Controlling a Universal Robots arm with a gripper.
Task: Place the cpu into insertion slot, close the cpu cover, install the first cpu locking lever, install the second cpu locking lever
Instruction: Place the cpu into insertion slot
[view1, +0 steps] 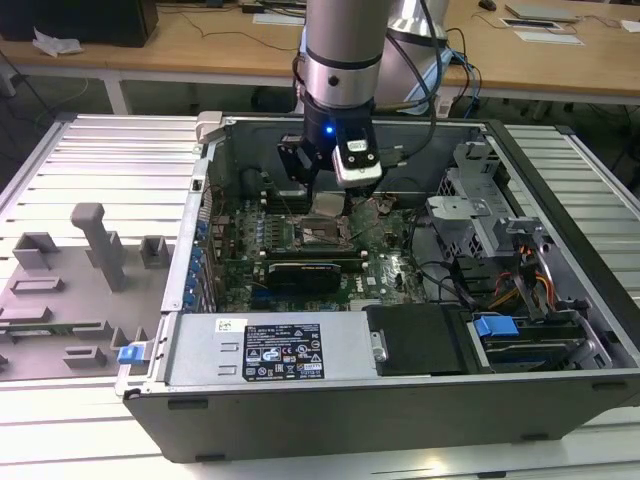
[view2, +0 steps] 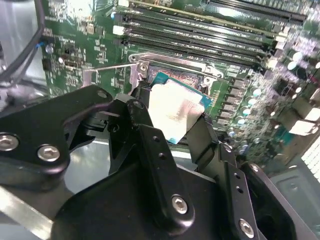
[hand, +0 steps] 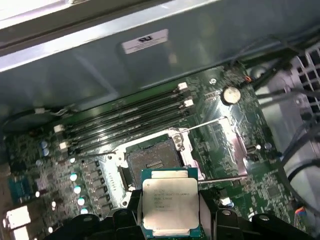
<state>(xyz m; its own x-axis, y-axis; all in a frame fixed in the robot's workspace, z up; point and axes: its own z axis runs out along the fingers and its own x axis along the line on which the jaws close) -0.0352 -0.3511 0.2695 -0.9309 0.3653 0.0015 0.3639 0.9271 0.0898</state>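
Gripper (hand: 170, 214) fingers clamped on two opposite edges of the cpu (hand: 170, 200), chip flat, metal top up, held just above the insertion slot (hand: 152, 160), not seated. Slot's dark centre bare; cpu cover (hand: 234, 142) flipped open beside it, thin locking levers (hand: 220, 178) swung free. Memory slots (hand: 125, 115) run right beside the socket. Exterior view, from the slot: black expansion card (view1: 300, 272) at 6 o'clock, power supply (view1: 265, 350) beyond; drive cage (view1: 480, 215) at 3; case wall (view1: 420, 150) at 12; grey fixture blocks (view1: 100, 245) at 9, outside the case.
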